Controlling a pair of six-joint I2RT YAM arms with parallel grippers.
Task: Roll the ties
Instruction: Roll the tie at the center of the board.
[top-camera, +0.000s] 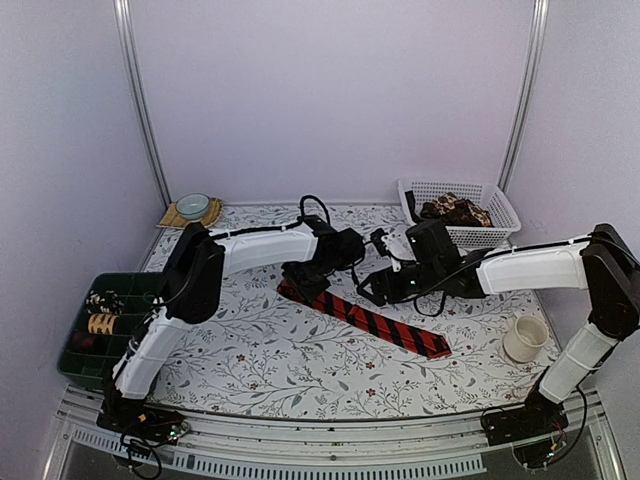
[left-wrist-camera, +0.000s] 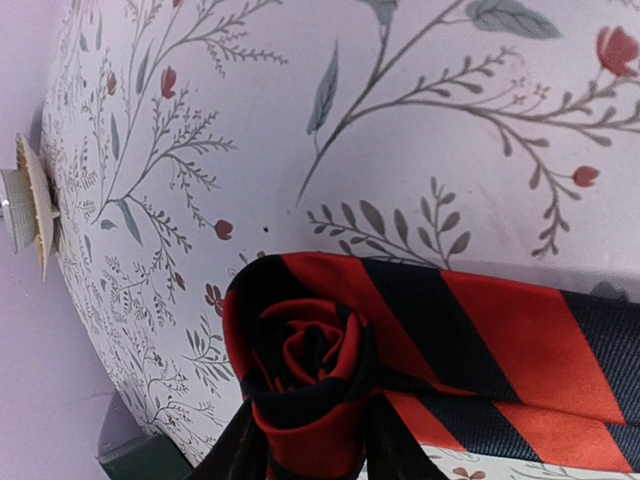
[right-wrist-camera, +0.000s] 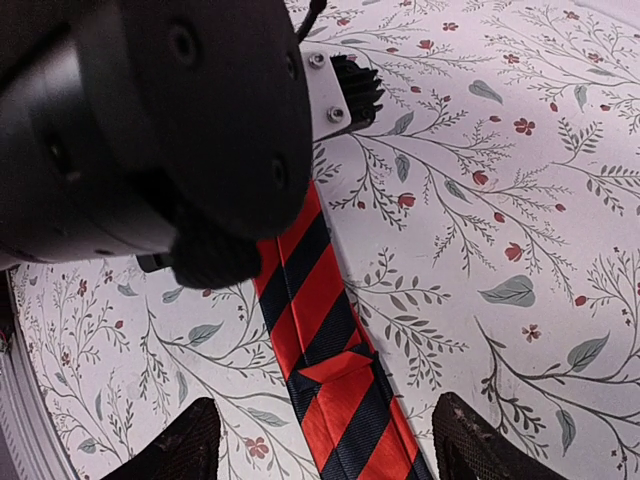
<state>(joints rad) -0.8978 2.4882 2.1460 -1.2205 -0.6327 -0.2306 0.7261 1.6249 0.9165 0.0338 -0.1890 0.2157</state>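
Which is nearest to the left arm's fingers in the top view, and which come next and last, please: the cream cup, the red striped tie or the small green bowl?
1. Red striped tie: its rolled end sits right there, in the middle.
2. Small green bowl: far left corner.
3. Cream cup: near right side, clearly farthest.

Pale lilac walls (top-camera: 330, 90) (joined by two metal rails (top-camera: 140, 100)) enclose a table (top-camera: 330, 432) spread with floral-print cloth (top-camera: 260, 360), softly lit.
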